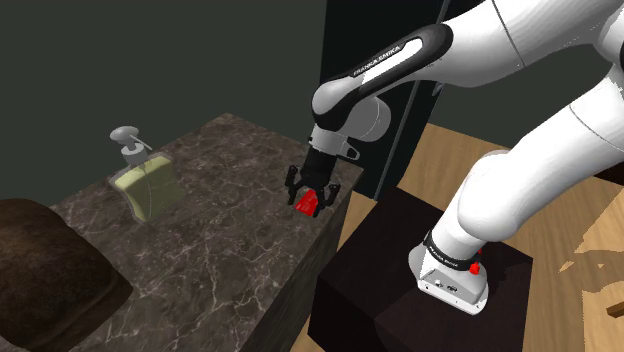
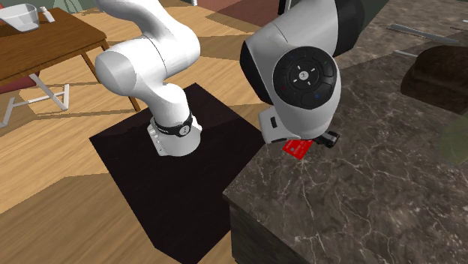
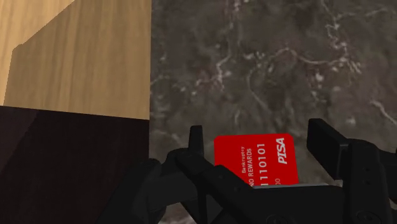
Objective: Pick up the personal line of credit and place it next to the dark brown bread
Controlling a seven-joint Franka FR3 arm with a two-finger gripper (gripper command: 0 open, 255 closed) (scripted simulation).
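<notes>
Fingers [image 3: 326, 145] nearest the lens, black, standing apart. Red card [image 3: 254, 159] lies between them. A strip of marble shows between each finger and the card's edge, so I read my jaws as parted and clasping nothing.

Card: print reads "PISA", "NO REWARDS" and a row of digits. The lines of print run crosswise to the line from finger to finger. I judge the long axis to lie that way too, with my fingers spanning the short width. Its near end is hidden under my own hand.

Shoulder view: my gripper [image 1: 312, 195] sits low over the card [image 1: 307, 203], at the edge of the dark marble counter [image 1: 220, 255] nearest the stand [image 1: 400, 270]. The card looks tilted there. I cannot tell whether it rests on the stone or is clear of it.

Outward from the card in that view: soap dispenser [image 1: 145, 182] at 9 o'clock, and dark brown bread [image 1: 45, 270] at 8 o'clock, well apart, at the counter's far end.

Progress, my estimate: the pick is only at the grasp stage. Closing, lifting, carrying the card across the counter and setting it beside the bread are all left.
</notes>
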